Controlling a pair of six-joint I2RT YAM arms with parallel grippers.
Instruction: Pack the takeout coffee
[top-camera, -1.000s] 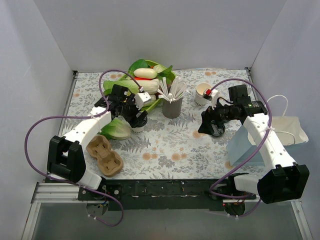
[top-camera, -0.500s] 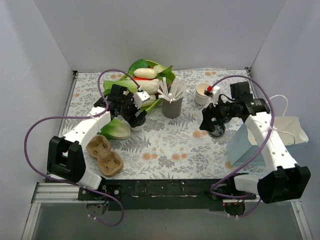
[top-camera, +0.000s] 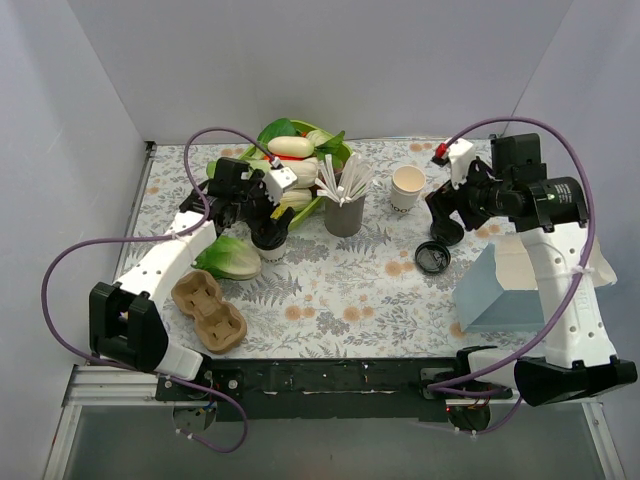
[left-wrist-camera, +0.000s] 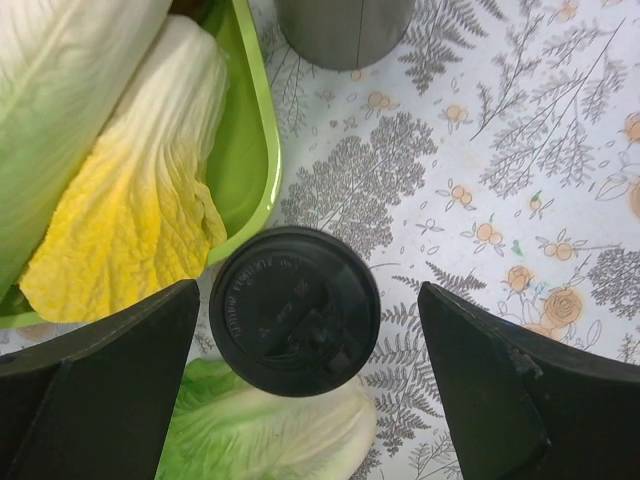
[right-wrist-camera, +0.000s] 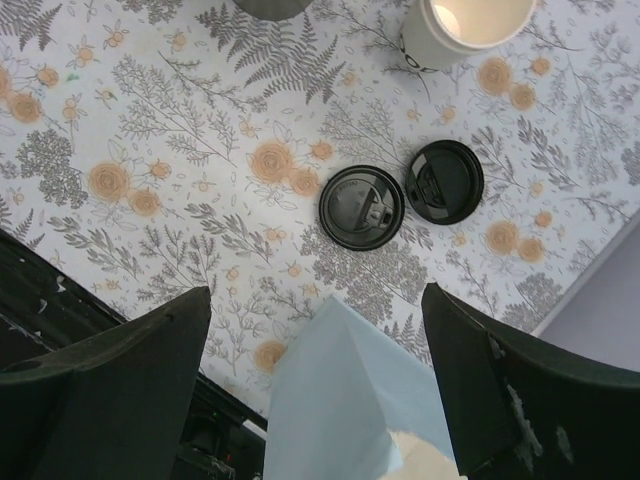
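Note:
A cream-white paper cup (left-wrist-camera: 295, 310) capped with a round black lid stands beside the green tray, seen from straight above. My left gripper (left-wrist-camera: 308, 350) is open and hangs over it, one finger on each side, not touching. In the top view this cup (top-camera: 271, 244) sits under the left gripper (top-camera: 266, 222). A second cream cup (top-camera: 407, 185) stands open and lidless at the back right; it also shows in the right wrist view (right-wrist-camera: 465, 25). My right gripper (top-camera: 446, 214) is open, empty and raised high above the table (right-wrist-camera: 320, 390).
Two loose black lids (right-wrist-camera: 362, 207) (right-wrist-camera: 445, 181) lie near the open cup. A light blue paper bag (top-camera: 500, 290) stands at the right. A grey metal cup of straws (top-camera: 344, 210) is at the back middle; a green tray of vegetables (top-camera: 300, 160), a cabbage (top-camera: 232, 258) and a cardboard cup carrier (top-camera: 210, 310) are on the left.
My right arm has lifted up and back to the right, away from the loose lids, with nothing in it. My left gripper has shifted slightly back over the lidded cup.

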